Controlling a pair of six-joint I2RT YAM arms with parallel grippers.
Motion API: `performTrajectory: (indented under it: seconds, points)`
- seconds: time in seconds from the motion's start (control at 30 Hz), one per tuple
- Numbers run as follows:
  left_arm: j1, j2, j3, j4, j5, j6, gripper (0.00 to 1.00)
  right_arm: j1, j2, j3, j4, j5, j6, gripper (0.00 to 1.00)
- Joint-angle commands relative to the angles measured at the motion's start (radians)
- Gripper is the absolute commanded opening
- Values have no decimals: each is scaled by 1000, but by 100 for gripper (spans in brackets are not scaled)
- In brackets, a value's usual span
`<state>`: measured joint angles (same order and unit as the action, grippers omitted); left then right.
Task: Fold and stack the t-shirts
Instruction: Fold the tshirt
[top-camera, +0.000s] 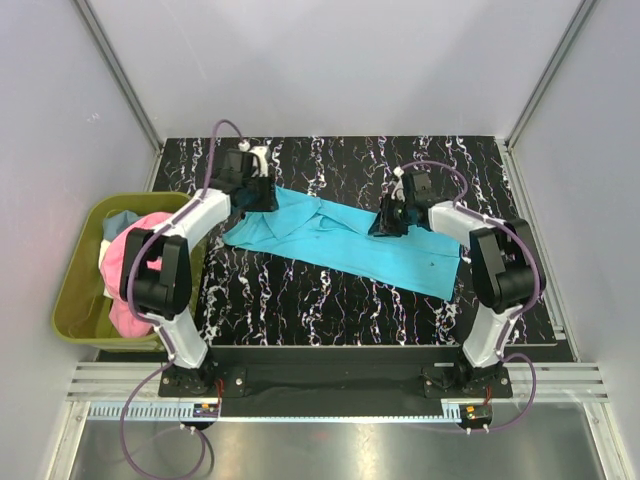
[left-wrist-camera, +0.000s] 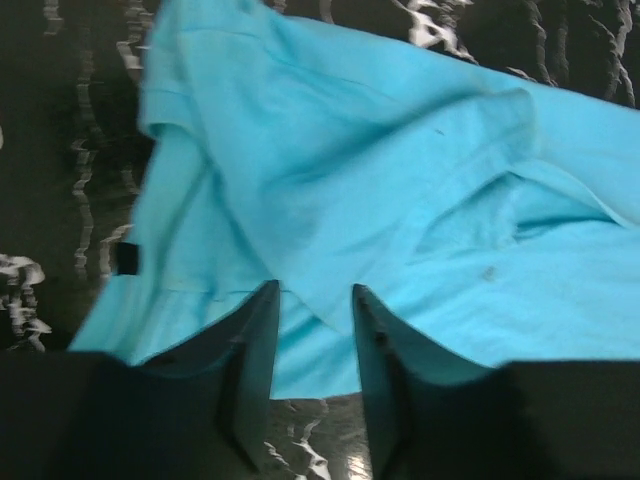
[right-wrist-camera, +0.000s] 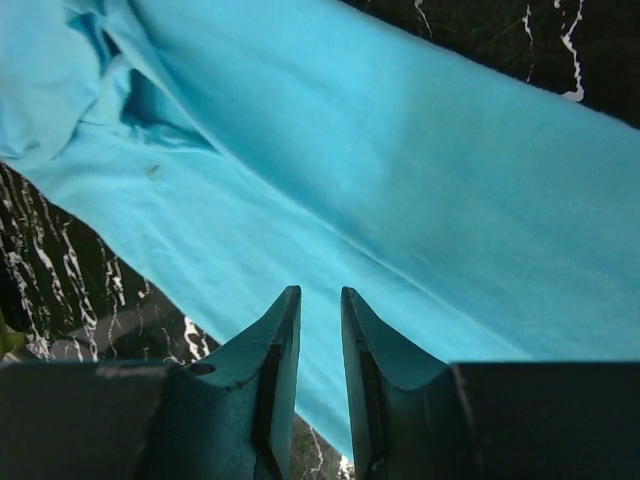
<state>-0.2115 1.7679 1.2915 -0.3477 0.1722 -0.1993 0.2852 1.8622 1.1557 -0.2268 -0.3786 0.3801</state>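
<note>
A turquoise t-shirt lies spread and rumpled across the black marbled table, running from back left to front right. My left gripper hovers over its back-left end. In the left wrist view the gripper is open, with turquoise cloth under and between the fingertips. My right gripper is over the shirt's far edge, right of the middle. In the right wrist view the gripper has its jaws narrowly apart above flat cloth, gripping nothing. A pink shirt and a light blue one lie in the bin.
An olive-green bin stands off the table's left edge, beside the left arm. White walls enclose the table at the back and on both sides. Bare table shows in front of and behind the shirt.
</note>
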Motion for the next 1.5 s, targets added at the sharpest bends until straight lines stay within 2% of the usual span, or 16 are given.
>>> performTrajectory:
  seconds: [0.0,0.17,0.43,0.77,0.93,1.07,1.27,1.4,1.47]
  points:
    - [-98,-7,103,-17,-57,44,44,11,-102,9,-14,24,-12,30]
    - [-201,128,264,-71,-169,69,49,11,-175,-5,-31,38,-4,30]
    - [-302,244,344,-11,-332,73,53,11,-294,-16,-68,67,-30,30]
    - [-331,340,413,22,-313,78,59,11,-340,-13,-83,101,-46,30]
    - [-333,390,459,-10,-341,77,59,11,-333,-10,-83,106,-49,29]
    - [-333,409,479,-16,-347,86,56,12,-336,-4,-89,113,-52,29]
    - [-333,439,506,-39,-335,98,42,11,-336,21,-103,127,-61,29]
    - [-333,429,503,-53,-345,103,30,11,-331,32,-106,132,-61,29]
    - [-335,418,505,-71,-355,106,17,11,-327,35,-109,130,-61,29]
